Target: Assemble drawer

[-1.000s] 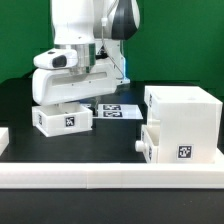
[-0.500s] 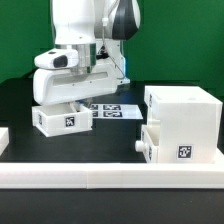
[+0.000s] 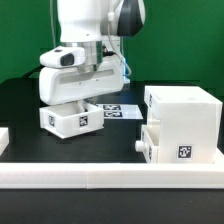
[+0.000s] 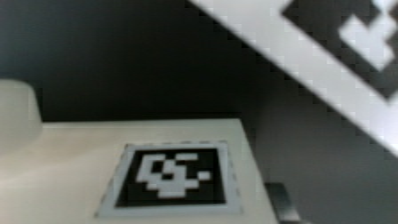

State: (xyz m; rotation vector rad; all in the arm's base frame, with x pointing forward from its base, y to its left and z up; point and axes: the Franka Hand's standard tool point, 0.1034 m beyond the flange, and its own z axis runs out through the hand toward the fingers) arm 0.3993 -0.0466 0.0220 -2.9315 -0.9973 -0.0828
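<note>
on the black table (image 3: pixel 20 105), toward the exterior view's left, a low white tray (image 3: pixel 72 117) with a square tag sits under the arm's gripper (image 3: pixel 78 98). whether the fingers are open or closed on the tray cannot be told. at the exterior view's right stands the tall housing (image 3: pixel 182 118), a second knobbed tray (image 3: pixel 152 142) sticking out of its left side. the marker board (image 3: pixel 118 109) lies between them, and a long white rail (image 3: pixel 110 176) runs across the front.
</note>
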